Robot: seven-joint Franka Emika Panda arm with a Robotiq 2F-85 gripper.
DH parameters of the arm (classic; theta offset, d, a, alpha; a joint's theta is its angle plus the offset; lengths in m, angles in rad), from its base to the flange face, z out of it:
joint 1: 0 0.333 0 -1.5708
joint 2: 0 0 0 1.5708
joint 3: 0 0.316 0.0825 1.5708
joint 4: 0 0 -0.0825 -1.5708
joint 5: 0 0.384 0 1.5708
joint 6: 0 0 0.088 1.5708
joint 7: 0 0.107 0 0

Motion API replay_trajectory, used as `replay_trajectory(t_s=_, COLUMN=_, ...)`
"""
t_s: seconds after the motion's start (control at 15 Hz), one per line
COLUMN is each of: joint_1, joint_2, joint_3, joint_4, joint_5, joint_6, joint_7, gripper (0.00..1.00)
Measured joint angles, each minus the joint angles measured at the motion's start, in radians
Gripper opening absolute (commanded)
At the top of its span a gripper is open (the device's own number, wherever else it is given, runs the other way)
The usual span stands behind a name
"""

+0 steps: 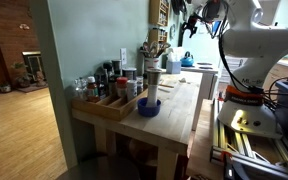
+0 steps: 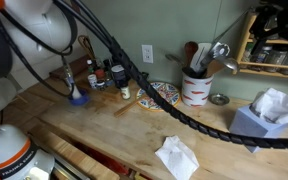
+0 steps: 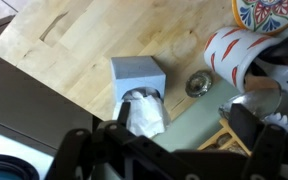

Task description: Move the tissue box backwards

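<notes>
The wooden counter carries everything, and the arm reaches over its far end. The box stands upright at that end, close to the green wall, with the crock of utensils near it and the patterned plate further along. A loose tissue lies apart, toward the counter's front edge.

In the wrist view the gripper hangs above the box, its jaws spread wide and holding nothing. The white tuft sits roughly between them.

The box looks like thin card, so it is probably light and hollow. Its walls would likely cave under a hard squeeze, and it should slide easily on the smooth wood. The two flat side walls, taken low down, seem the best hold. The tuft is soft and would most likely pull free instead of carrying the box. A push against one wall might also do, though a light box could turn as it goes
</notes>
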Motion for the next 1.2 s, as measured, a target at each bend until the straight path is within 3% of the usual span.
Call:
replay_trajectory(t_s=0.27, joint_1=-0.001, joint_2=-0.054, joint_3=-0.002, joint_4=-0.072, joint_5=-0.015, joint_6=0.005, joint_7=-0.135, gripper=1.00)
replay_trajectory(t_s=0.67, joint_1=0.009, joint_2=-0.044, joint_3=-0.002, joint_4=-0.091, joint_5=-0.034, joint_6=0.004, joint_7=-0.142, gripper=1.00)
replay_trajectory(t_s=1.07, joint_1=0.062, joint_2=0.073, joint_3=-0.010, joint_4=-0.156, joint_5=-0.131, joint_6=0.008, joint_7=-0.138, gripper=1.00)
replay_trajectory(t_s=1.13, joint_1=0.069, joint_2=0.097, joint_3=-0.011, joint_4=-0.157, joint_5=-0.136, joint_6=0.014, joint_7=-0.132, gripper=0.75)
replay_trajectory(t_s=1.2, joint_1=0.075, joint_2=0.121, joint_3=-0.011, joint_4=-0.157, joint_5=-0.137, joint_6=0.025, joint_7=-0.120, gripper=0.74)
